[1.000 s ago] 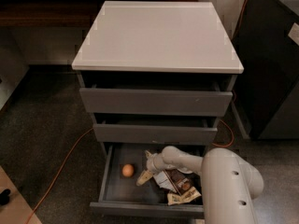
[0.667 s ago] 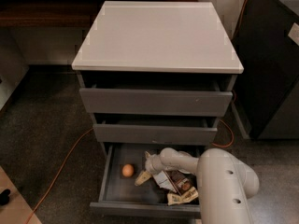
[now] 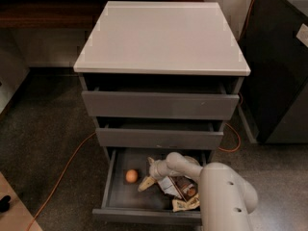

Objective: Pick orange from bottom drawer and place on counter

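The orange (image 3: pixel 131 176) lies inside the open bottom drawer (image 3: pixel 111 196), at its left side on the grey floor. My gripper (image 3: pixel 147 183) reaches down into the drawer just right of the orange, a small gap between them, its pale fingers pointing down and left. The arm (image 3: pixel 221 196) rises from the lower right and covers part of the drawer. The counter (image 3: pixel 161 35) is the pale top panel of the cabinet, bare.
Brown snack packets (image 3: pixel 182 190) lie in the drawer's right half, under the arm. The two upper drawers (image 3: pixel 159 105) stand slightly open. An orange cable (image 3: pixel 67 165) runs across the floor at left. A dark cabinet (image 3: pixel 279 66) stands at right.
The arm has shifted slightly left in the drawer, bringing the gripper a little closer to the orange. The orange has not moved.
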You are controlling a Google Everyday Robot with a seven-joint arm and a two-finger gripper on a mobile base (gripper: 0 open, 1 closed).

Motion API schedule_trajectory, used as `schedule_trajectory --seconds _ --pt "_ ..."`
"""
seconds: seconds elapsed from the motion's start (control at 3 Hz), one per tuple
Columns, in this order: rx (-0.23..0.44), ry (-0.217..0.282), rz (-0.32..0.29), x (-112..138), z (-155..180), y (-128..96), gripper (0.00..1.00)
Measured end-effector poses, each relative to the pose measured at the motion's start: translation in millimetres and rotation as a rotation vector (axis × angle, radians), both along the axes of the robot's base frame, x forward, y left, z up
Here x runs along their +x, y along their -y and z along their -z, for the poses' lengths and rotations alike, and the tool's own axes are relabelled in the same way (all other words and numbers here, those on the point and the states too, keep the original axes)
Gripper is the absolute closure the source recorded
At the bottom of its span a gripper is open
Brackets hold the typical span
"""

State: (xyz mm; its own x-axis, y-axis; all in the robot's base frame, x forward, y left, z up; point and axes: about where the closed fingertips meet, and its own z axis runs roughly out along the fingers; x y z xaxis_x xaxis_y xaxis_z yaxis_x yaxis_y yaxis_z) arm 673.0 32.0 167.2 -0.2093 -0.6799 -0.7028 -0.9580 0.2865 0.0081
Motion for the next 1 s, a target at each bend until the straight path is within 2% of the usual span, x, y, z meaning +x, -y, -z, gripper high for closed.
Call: schedule_trajectory --seconds 0.33,0.67,1.0 --pt "0.058 -0.029 -0.036 1 23 -26 0.00" --pt "0.085 -0.028 -0.069 1 30 -55 0.00" --pt "0.088 -0.016 -0.080 5 31 -69 0.00"
